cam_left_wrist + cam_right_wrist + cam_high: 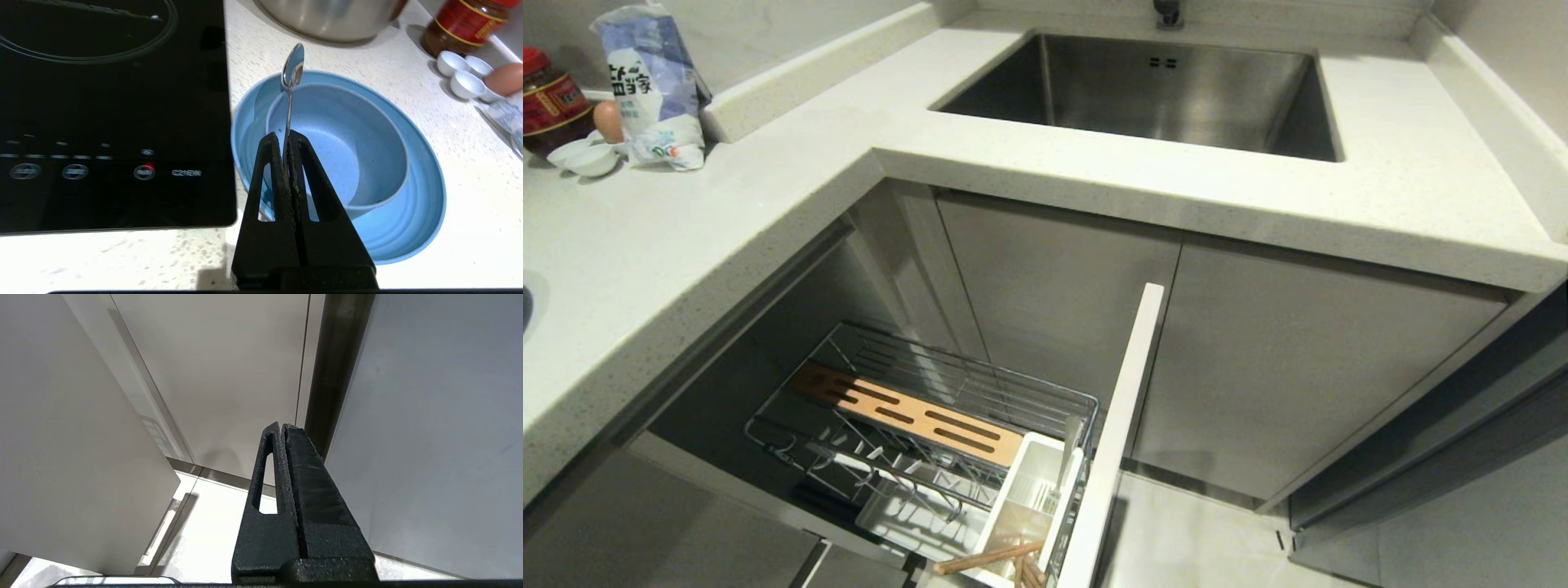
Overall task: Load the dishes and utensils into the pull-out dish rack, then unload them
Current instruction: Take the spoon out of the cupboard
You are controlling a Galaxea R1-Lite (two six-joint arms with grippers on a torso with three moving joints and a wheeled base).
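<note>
Spoon (291, 87), silver and long-handled, stood clamped by its handle in the left pincer (287, 141), bowl-end up above the blue bowl (339, 155). That bowl sat inside the light-blue plate (412, 196) on the worktop (470, 171), just beside the black cooktop (110, 114). Near the bowl stood a steel pot (327, 18) and white saucers (461, 73). Below, the pull-out dish rack (931, 408) stood open, chopsticks (988, 559) in its white caddy (1033, 498). The right pincer (282, 430) was closed on nothing, near the cabinet doors.

head looks down; wrists close (left sharing white saucers (584, 155) with head).
</note>
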